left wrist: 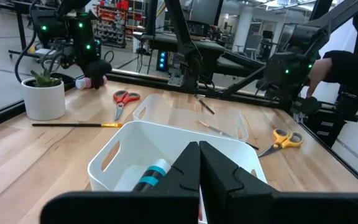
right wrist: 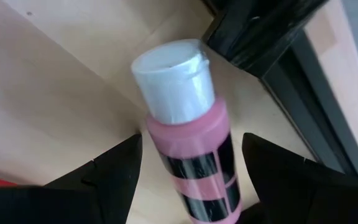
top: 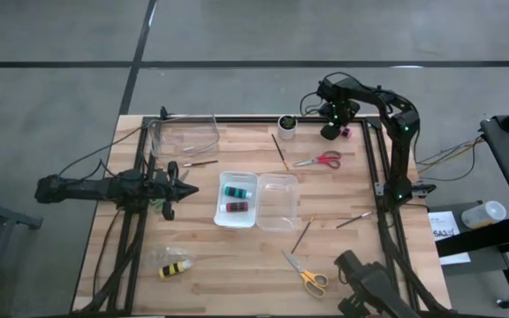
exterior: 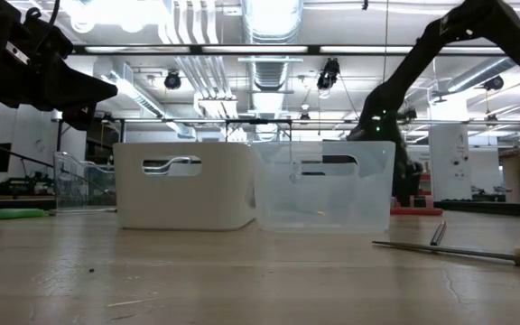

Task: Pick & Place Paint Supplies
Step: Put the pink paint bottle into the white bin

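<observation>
From the high view, the right gripper (top: pixel 335 131) is seen lowered at the far right corner of the table (top: pixel 237 274), over a small pink bottle (top: pixel 345 132) lying beside the frame rail. The left gripper (top: pixel 184 189) waits left of the white bin (top: pixel 237 199), where teal and red bottles already lie.

In the low view, the white bin (exterior: pixel 188 185) and the clear bin (exterior: pixel 328 185) are plain; the pink bottle cannot be made out.

In the left wrist view, the left jaws are seen pressed shut, empty, short of the white bin (left wrist: pixel 123 146).

Only the right wrist view shows the pink bottle (right wrist: pixel 191 152) lying between the spread fingers (right wrist: pixel 114 171), not yet touched. The bottle is judged light, rigid and smooth, likely to roll; the labelled body, below the pale cap, is best taken.
</observation>
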